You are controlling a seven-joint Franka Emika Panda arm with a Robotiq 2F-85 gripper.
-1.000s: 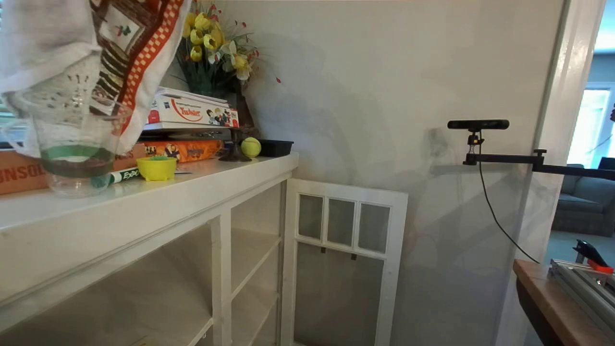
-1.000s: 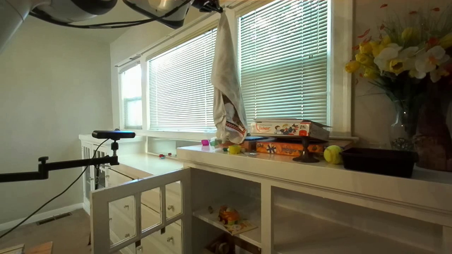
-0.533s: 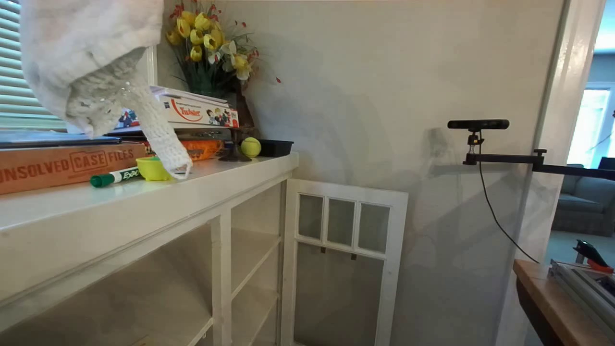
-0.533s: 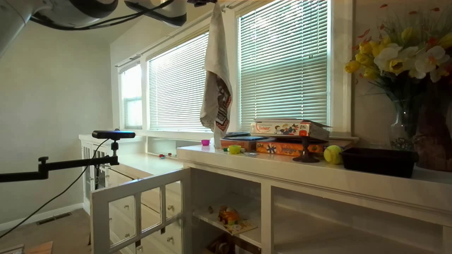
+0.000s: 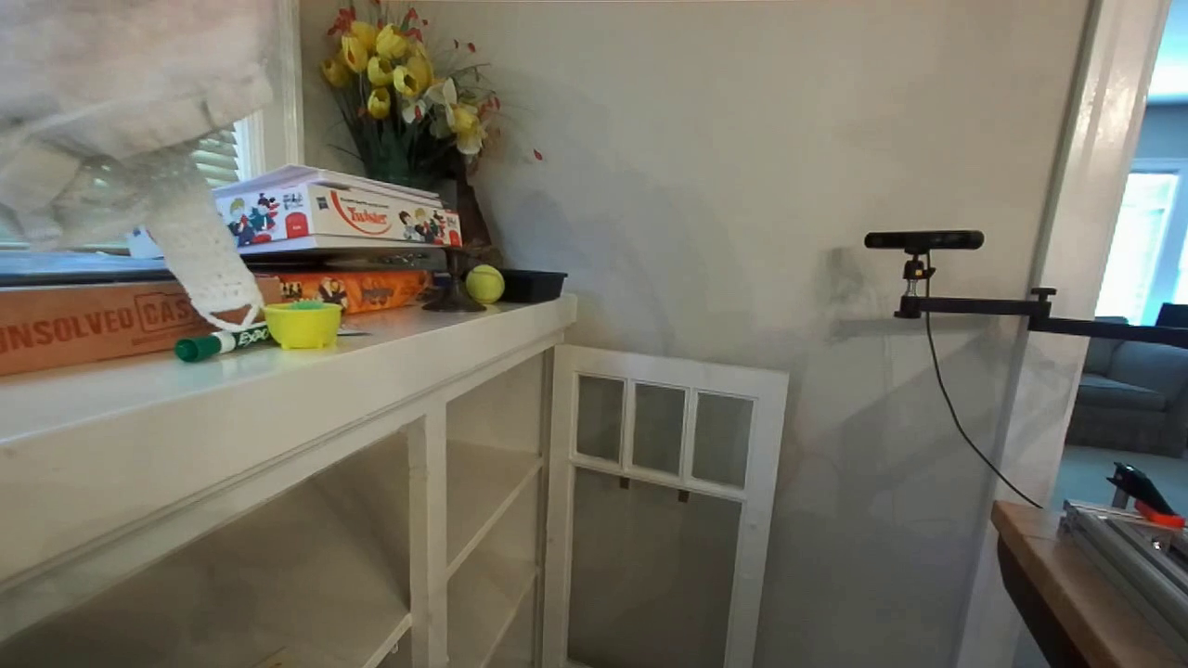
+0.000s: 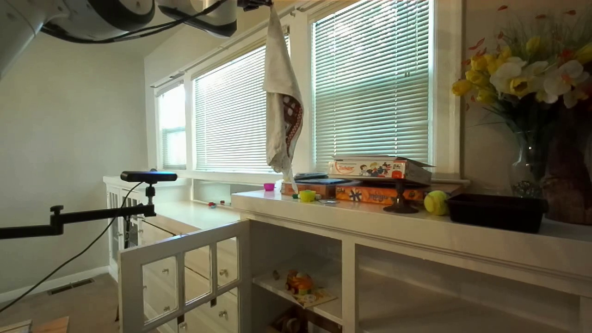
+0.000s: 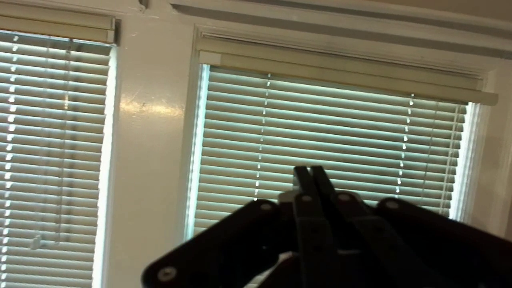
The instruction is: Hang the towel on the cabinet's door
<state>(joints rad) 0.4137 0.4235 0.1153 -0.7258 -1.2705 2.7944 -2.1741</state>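
We have the gripper pinched narrow on the towel, which hangs above the cabinet; we can't quite tell whether its lowest tip touches the cabinet's top. The door stands open at the cabinet's front.

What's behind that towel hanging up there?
Window blinds and a white window post show behind the towel in an exterior view, and a brown box behind its dangling lower end. Whatever the towel covers, including part of that box, can't be seen.
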